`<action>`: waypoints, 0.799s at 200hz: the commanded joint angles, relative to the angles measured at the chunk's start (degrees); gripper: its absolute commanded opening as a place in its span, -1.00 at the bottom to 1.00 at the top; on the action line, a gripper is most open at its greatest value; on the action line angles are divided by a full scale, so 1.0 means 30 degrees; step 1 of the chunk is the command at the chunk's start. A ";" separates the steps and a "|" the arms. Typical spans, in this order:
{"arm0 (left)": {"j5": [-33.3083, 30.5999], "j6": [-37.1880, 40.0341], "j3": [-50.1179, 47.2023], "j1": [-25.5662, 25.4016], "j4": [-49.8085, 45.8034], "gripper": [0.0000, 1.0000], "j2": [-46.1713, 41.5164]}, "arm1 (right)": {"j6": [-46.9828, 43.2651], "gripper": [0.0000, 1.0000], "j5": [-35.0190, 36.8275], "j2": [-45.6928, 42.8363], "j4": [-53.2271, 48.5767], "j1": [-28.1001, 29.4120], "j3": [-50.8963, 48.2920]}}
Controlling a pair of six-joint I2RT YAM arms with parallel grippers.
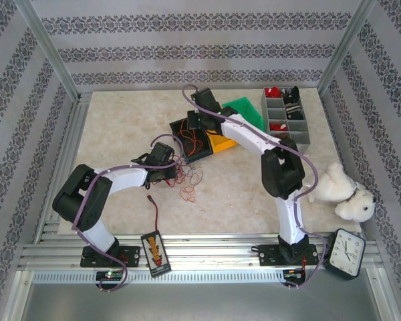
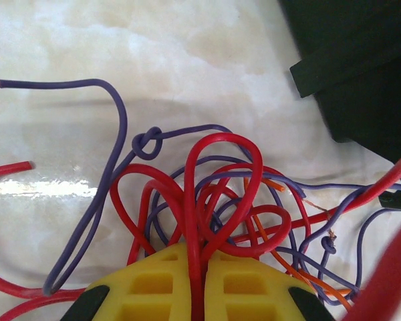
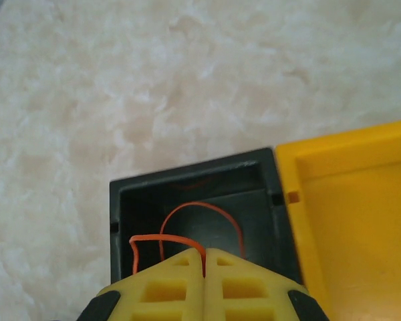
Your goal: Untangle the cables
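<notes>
We are in the middle of the separating step. The cables (image 2: 220,200) lie as one knot of red, orange and thin purple loops on the table (image 1: 254,200), just near and left of the black bin (image 3: 194,170). The left pincer (image 2: 202,257) is closed narrow on a red wire (image 2: 190,214) at the left edge of this knot. The right pincer (image 3: 204,257) is closed on an orange wire (image 3: 207,207) that curls inside the black bin, beside the yellow bin (image 3: 347,144). Whether this orange wire joins the knot, we cannot tell. We judge that the next move calls for drawing the two pincers slowly apart, with the left one holding the knot back. The small purple knots may tighten, so we should watch them.
</notes>
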 commanded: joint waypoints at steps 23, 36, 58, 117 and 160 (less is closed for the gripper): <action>-0.0677 0.0061 -0.0269 0.0320 -0.2144 -1.00 0.0435 | 0.0412 -1.00 0.1212 0.1899 -0.0999 -0.0042 0.1656; -0.0706 0.0046 -0.0325 0.0319 -0.2142 -1.00 0.0364 | 0.0387 -0.99 0.1686 0.2612 -0.1641 -0.0142 0.2785; -0.0707 0.0031 -0.0281 0.0321 -0.2280 -1.00 0.0252 | 0.0407 -0.98 0.2761 0.3393 -0.2381 -0.0195 0.3984; -0.0582 -0.0027 -0.0218 0.0321 -0.2464 -1.00 -0.0019 | 0.0543 -0.07 0.3223 0.0996 -0.0452 0.0279 0.1595; -0.0541 -0.0144 -0.0213 0.0349 -0.2497 -1.00 -0.0136 | -0.0206 0.15 0.4665 -0.2652 0.0360 0.0835 -0.1785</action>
